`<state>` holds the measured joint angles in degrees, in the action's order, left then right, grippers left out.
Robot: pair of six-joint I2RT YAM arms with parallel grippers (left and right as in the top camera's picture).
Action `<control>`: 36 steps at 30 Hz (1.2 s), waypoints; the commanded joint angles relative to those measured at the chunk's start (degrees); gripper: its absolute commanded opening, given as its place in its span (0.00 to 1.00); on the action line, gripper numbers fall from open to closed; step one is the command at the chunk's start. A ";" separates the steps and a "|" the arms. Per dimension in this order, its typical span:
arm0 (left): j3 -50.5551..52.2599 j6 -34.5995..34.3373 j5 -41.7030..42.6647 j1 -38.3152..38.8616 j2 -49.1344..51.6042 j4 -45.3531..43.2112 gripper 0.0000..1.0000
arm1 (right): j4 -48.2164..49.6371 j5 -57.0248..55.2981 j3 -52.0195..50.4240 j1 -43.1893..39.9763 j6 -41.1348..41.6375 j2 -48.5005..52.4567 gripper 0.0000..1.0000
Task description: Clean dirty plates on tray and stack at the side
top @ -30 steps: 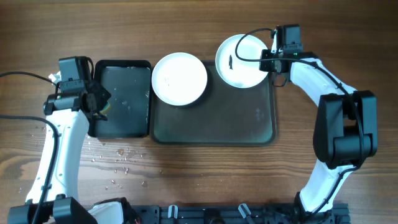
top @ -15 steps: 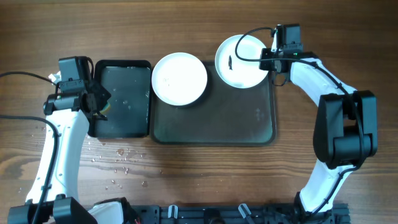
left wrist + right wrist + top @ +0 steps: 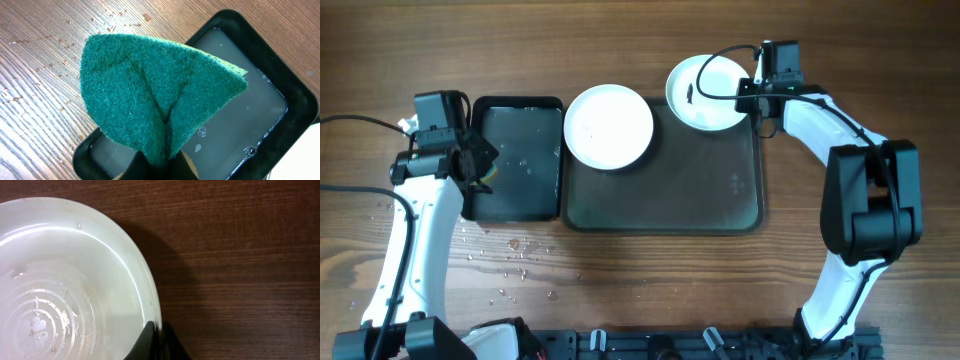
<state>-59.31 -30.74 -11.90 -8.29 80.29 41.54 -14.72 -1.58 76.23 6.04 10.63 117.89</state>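
left gripper (image 3: 157, 169): closed on a folded green scouring pad (image 3: 155, 100), over the 9 o'clock edge of the black tray (image 3: 515, 195)
black tray: holds shallow water and lies just beside the tray at its 9 o'clock side
tray (image 3: 665, 195): at the middle of the wooden desk (image 3: 640, 280)
left plate (image 3: 609, 125): on the tray's 11 o'clock corner, overhanging the far edge
right plate (image 3: 705, 92): at the tray's 1 o'clock corner, mostly past the far edge, with a dark smear toward its 9 o'clock side
right gripper (image 3: 157, 342): clamped on the right plate's rim at its 3 o'clock
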 commanded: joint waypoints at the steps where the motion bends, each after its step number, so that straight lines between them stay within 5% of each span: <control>1: 0.22 0.48 0.55 0.20 -0.66 -0.39 0.04 | -4.66 -1.84 -0.70 0.09 -0.44 -2.05 0.04; 17: 0.22 0.50 0.55 0.20 -0.66 -0.39 0.04 | -36.13 5.33 -0.79 0.11 -1.64 -11.50 0.04; 28: 0.22 1.97 0.61 0.22 -0.66 -0.50 0.04 | -40.72 11.08 -0.85 1.86 -1.64 -11.50 0.04; 36: 0.22 9.40 10.16 0.22 -0.66 -2.38 0.04 | -38.42 11.04 -4.68 3.91 -1.55 -11.50 0.04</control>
<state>-59.31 -26.52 -7.88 -8.29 80.29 40.07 -54.28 8.21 74.37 9.61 9.74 107.22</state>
